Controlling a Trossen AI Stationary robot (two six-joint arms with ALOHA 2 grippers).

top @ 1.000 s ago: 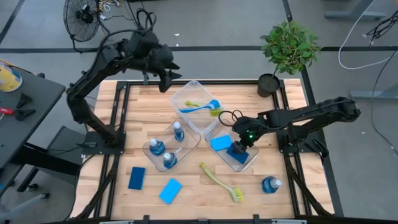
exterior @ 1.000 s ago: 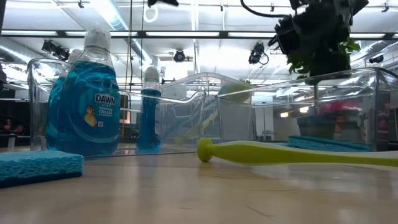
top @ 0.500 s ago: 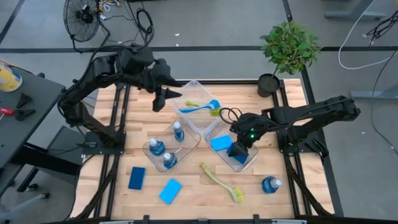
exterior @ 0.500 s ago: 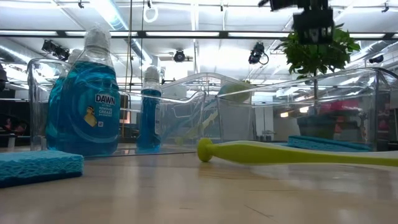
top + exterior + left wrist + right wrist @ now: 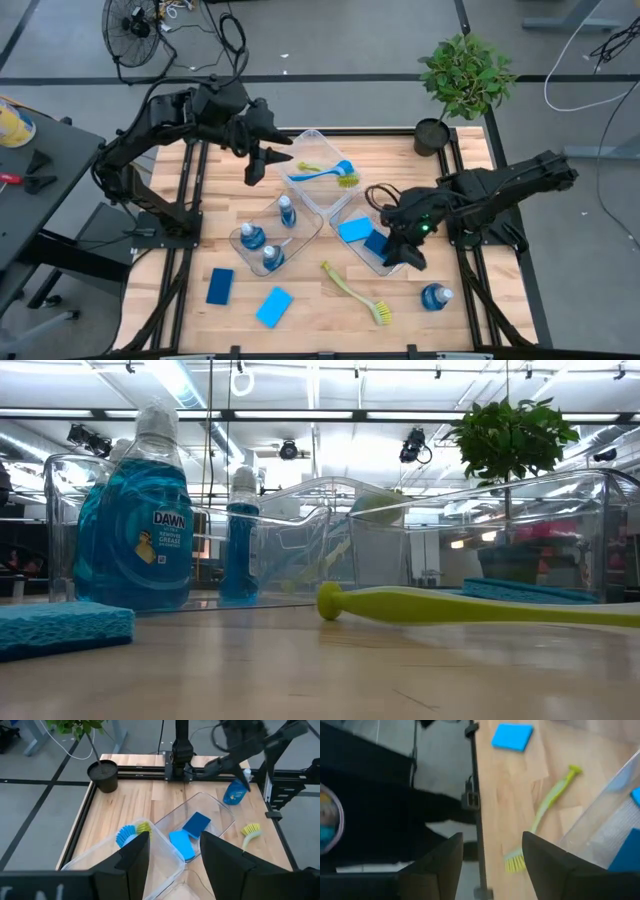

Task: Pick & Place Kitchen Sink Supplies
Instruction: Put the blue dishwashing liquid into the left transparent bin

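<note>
At the table's left front, bare wood surrounds a dark-blue sponge [image 5: 220, 286] and a light-blue sponge [image 5: 274, 307], both lying flat with open room around them. Behind them a clear bin [image 5: 240, 238] holds three bottles of blue liquid [image 5: 252, 236]. The left gripper [image 5: 262, 160] hangs above the table's rear-left edge, just beside the middle bin [image 5: 300, 150], which holds a blue brush [image 5: 322, 173] and a yellow-green one. Its fingers [image 5: 131, 860] stand spread with nothing between them; the bins lie ahead of it in the left wrist view.

Right of centre, a third bin [image 5: 400, 268] holds a light-blue sponge [image 5: 353, 230] and a dark-blue sponge [image 5: 377, 242]. The right gripper [image 5: 404, 250] hovers over that bin's right end, just beside the dark-blue sponge; its fingers [image 5: 544, 862] are parted and empty. In front of the bin a yellow-green brush [image 5: 353, 291] lies diagonally on open wood, and a lone bottle [image 5: 435, 297] lies near the front-right edge. A potted plant [image 5: 462, 80] stands at the rear-right corner.
</note>
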